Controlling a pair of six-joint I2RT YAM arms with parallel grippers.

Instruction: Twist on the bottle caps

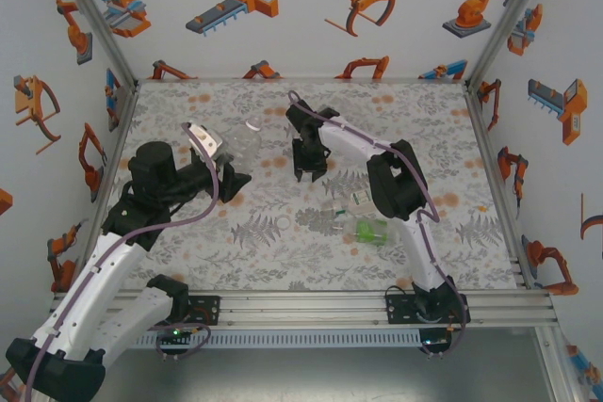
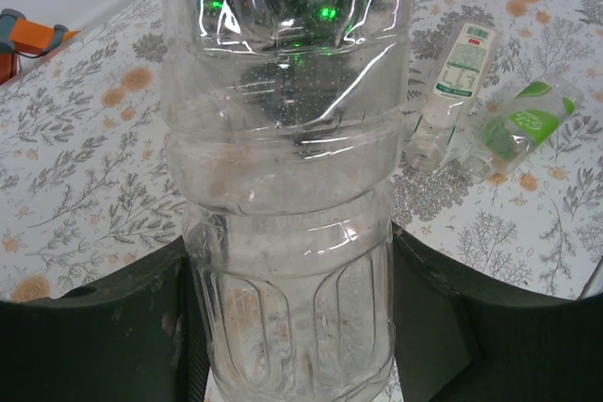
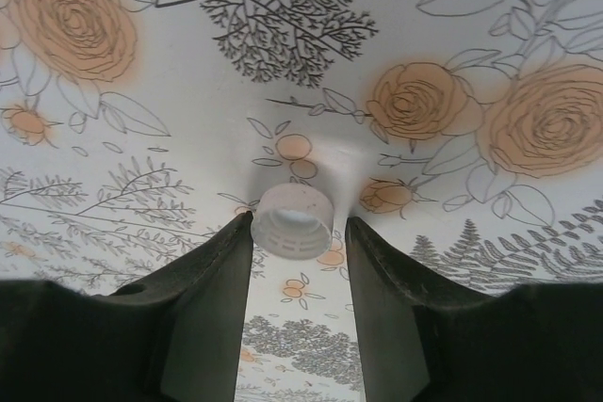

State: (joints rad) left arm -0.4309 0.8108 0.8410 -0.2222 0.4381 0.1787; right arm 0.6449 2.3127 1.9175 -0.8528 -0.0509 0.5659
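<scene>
The right gripper [image 3: 300, 225] is part open over a white cap [image 3: 290, 221] just beyond the tips of its two dark fingers [image 3: 212, 308], the cap's ribbed side facing the wrist camera and the flowered table [image 3: 113, 120] right under it. From above, this gripper [image 1: 308, 172] points straight down near the middle of the table [image 1: 443, 129], and its arm reaches in from the base at the near right edge. The left gripper [image 2: 287, 280] is clamped on a clear bottle [image 2: 287, 167], with its fingers [image 2: 104, 336] pressing the ribbed part of the body from either side and the wider, smooth part standing out beyond the tips. Seen from overhead, the left gripper [image 1: 229, 176] sits left of centre, and the clear bottle [image 1: 243, 143] juts past it towards the back. Well apart from both grippers, beside the right arm, a labelled bottle [image 1: 347, 204] and a green-tinted bottle [image 1: 371, 230] lie on their sides just beside each other. A small white ring [image 1: 283, 223], seemingly another cap, rests on the cloth to their left. The walls [image 1: 311, 35] around the table carry orange robot drawings
</scene>
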